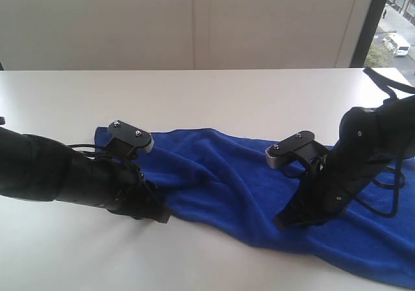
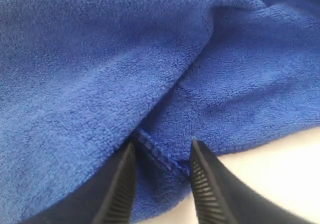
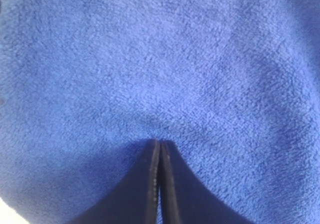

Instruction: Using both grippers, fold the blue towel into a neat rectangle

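Note:
The blue towel (image 1: 220,181) lies rumpled across the white table, stretching from the left arm to the front right corner. My left gripper (image 1: 162,216) is low at the towel's near left edge. In the left wrist view its fingers (image 2: 205,184) stand apart, with the towel's stitched hem (image 2: 160,154) lying loose between them; left gripper (image 2: 163,143) open. My right gripper (image 1: 282,221) points down onto the towel's right part. In the right wrist view its tips (image 3: 161,142) are pressed together against the towel (image 3: 150,59), and I see no fold between them.
The white table (image 1: 214,96) runs back to a pale wall. A window strip is at the far right, with a black strap (image 1: 382,80) on the table near it. Bare tabletop (image 2: 280,174) shows just beside the left gripper's finger.

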